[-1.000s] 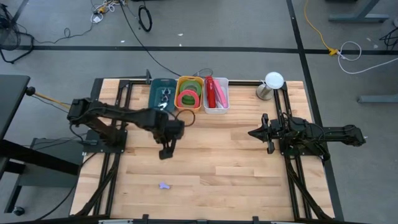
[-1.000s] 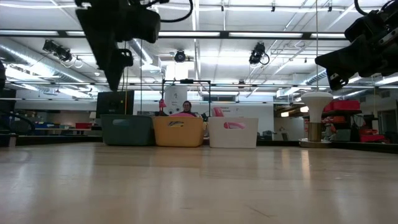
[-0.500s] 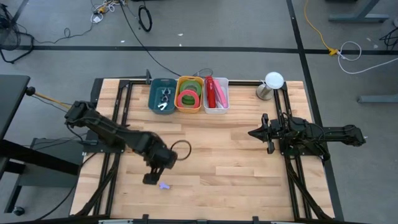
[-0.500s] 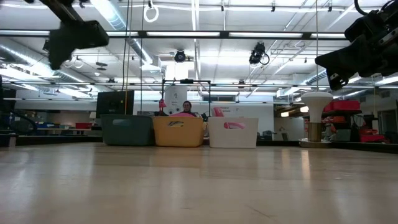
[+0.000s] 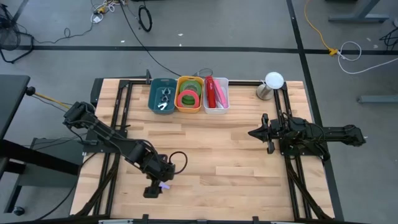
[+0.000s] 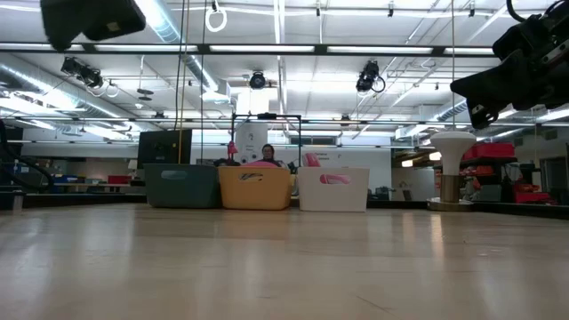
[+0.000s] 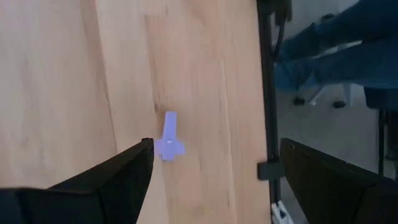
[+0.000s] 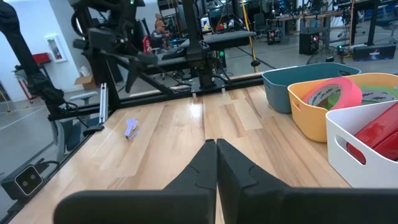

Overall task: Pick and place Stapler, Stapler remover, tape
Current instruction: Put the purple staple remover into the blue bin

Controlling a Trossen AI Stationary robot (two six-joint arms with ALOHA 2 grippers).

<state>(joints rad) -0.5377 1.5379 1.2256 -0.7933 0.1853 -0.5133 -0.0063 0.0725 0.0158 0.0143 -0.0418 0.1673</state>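
A small lilac stapler remover (image 7: 168,140) lies flat on the wood near the table's near edge (image 5: 164,185). It also shows in the right wrist view (image 8: 131,128). My left gripper (image 7: 211,158) hangs open above it, pointing steeply down, one finger on either side and touching nothing (image 5: 155,188). At the far edge stand three bins. The teal one (image 5: 154,99) holds more removers, and the yellow one (image 5: 189,107) holds the green tape (image 5: 192,98) and a pink roll. The white one (image 5: 224,96) holds the red stapler (image 5: 211,92). My right gripper (image 5: 252,132) rests shut at the right, pointing level.
A white dome-shaped lamp (image 5: 272,81) stands at the far right corner. A black cable loop (image 5: 178,160) hangs from the left arm. The table's metal edge rail (image 7: 268,93) runs close beside the remover. A person sits beyond the bins (image 6: 267,153).
My left gripper has swung from near the bins toward the table's near edge, turning as it went. It now hangs over the lilac stapler remover. Its fingers have stayed open. The remover has not moved.
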